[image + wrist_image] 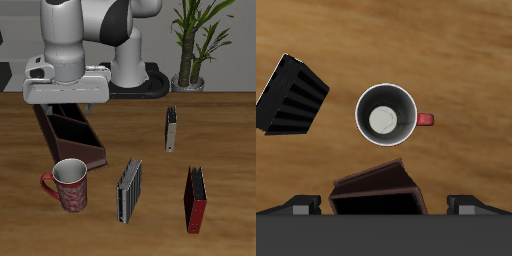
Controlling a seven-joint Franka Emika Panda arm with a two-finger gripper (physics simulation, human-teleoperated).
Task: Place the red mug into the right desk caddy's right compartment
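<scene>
Mug (71, 184) upright on surface (230, 130), near the front edge, just off the caddy (68, 131) end that points forward; handle faces away from the grey slotted box (129, 190) beside it. Tool (66, 88) hangs above the caddy, holding nothing; fingers visible, spread wide. Red box (196, 199) stands well apart.
</scene>
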